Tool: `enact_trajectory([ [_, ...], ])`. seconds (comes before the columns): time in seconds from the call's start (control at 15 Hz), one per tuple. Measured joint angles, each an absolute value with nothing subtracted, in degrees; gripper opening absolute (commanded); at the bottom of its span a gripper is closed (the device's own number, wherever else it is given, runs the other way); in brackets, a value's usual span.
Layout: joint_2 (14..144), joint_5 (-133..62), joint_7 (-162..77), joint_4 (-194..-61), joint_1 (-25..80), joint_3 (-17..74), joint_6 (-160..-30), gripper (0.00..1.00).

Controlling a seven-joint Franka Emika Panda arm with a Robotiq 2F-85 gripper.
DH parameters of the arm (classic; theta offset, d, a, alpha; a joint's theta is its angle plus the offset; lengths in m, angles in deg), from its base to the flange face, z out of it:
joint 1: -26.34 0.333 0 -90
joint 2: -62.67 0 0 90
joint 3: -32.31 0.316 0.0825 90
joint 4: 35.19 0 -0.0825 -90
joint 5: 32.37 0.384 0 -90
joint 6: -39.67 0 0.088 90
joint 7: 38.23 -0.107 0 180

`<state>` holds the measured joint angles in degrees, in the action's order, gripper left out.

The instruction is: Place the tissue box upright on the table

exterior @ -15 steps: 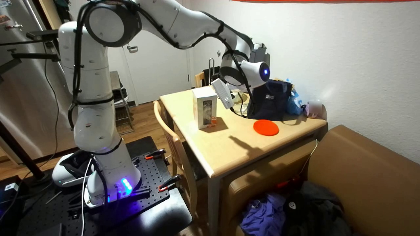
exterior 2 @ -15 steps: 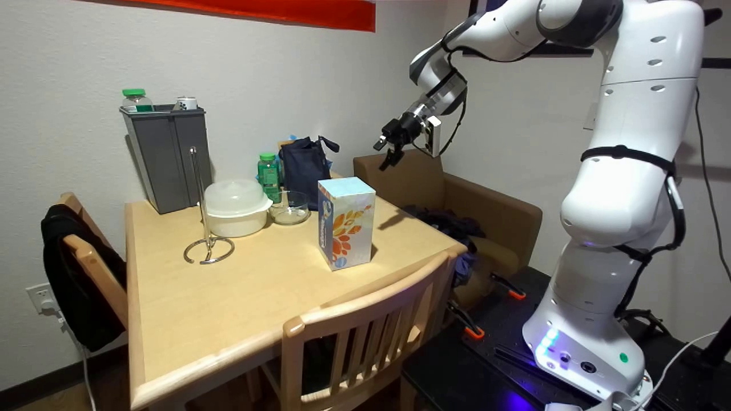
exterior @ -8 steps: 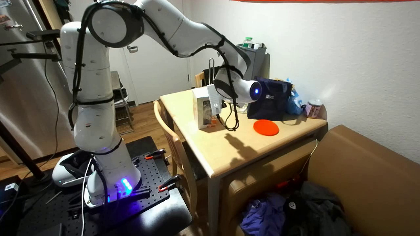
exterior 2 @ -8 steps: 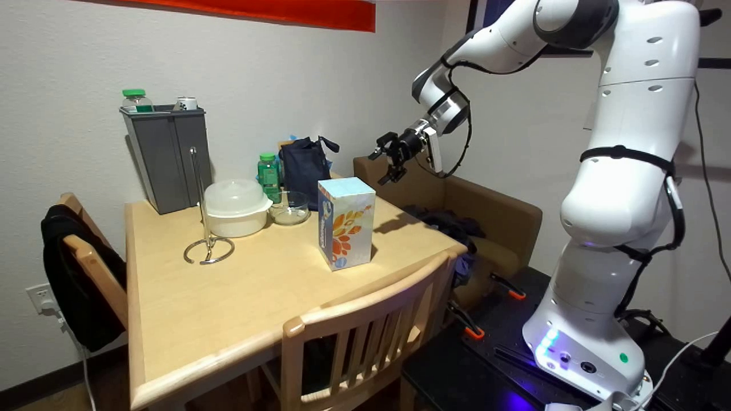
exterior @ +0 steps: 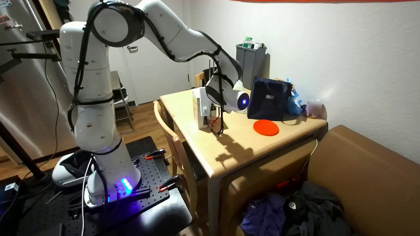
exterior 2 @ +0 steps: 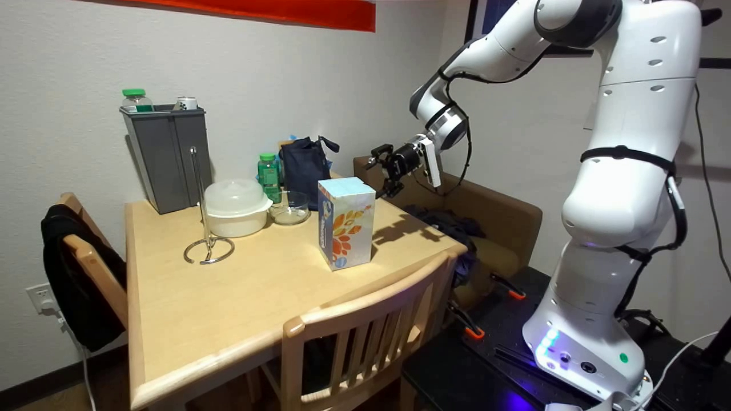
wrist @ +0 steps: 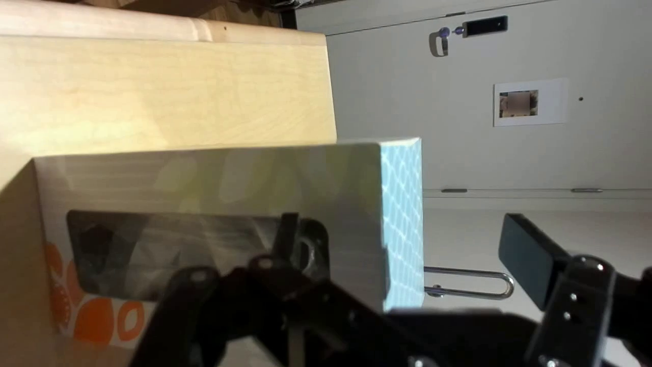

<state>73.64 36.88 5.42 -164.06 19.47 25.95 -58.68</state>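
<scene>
Now the fingers (wrist: 527, 260) sit lower and closer to the tissue box (exterior 2: 347, 225) than a second ago; they look more widely spread too, though a turn of the wrist (exterior: 229, 98) may explain some of that. They hold nothing. The box stays put: it stands on end on the desk (exterior 2: 228, 297), near the edge by the chair (exterior 2: 374, 302). For the task, this reads as the approach, with the grasp not yet made. Since the box already stands tall, its dark oblong window (wrist: 163, 244) facing sideways toward the fingers, it is unclear whether "upright" means this stance or another.

The arm (exterior: 183, 42) reaches out over the desk, its forearm sloping down and the wrist bent so that the fingers aim at the window's face. In the wrist view, where the scene lies on its side, one finger covers part of the window and the other is out past the pale blue top (wrist: 402, 219), so the spread runs roughly up and down. Whether the lower finger touches the box I cannot tell.
</scene>
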Motion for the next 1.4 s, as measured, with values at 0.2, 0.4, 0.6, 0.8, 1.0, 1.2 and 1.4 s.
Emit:
enact_trajectory([
  [0.2,73.64,37.13,5.42,-164.19,20.08,26.03,-59.03,1.00],
  [0.4,73.70,37.14,5.42,-164.24,20.11,26.03,-60.21,1.00],
  [0.6,73.85,37.14,5.44,-164.52,20.10,26.01,-61.45,1.00],
  [0.8,74.44,37.14,6.07,-164.59,20.11,26.01,-62.31,1.00],
  [1.0,75.56,37.14,7.89,-164.59,20.13,26.02,-63.68,1.00],
  [1.2,76.86,37.59,10.69,-164.58,20.13,26.02,-64.74,1.00],
  [1.4,77.71,40.18,14.19,-164.55,20.13,26.21,-64.75,1.00],
])
